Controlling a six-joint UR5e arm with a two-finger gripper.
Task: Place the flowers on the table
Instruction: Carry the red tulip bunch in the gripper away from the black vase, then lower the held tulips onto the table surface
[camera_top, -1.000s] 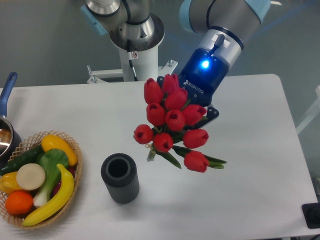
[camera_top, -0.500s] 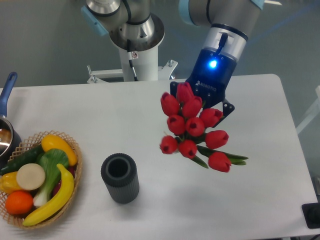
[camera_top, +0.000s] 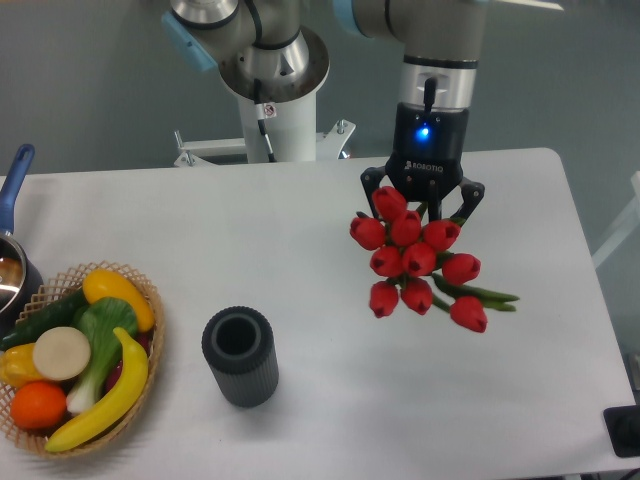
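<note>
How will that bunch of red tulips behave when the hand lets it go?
The flowers probably flop and splay: the buds fan out unevenly below the hand. Likely light, since two fingers carry them. One stem pokes sideways, so the bunch may roll slightly.

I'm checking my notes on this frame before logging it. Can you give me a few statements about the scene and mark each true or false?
1. The tool is holding the flowers. True.
2. The flowers stand inside the dark ribbed cup. False: the cup shows nothing inside, and the flowers are to its right, at the tool.
3. A wicker basket of fruit and vegetables sits at the table's left edge. True.
4. The flowers are yellow. False: the buds are red.
5. The cup lies tipped over. False: it stands upright.
</note>
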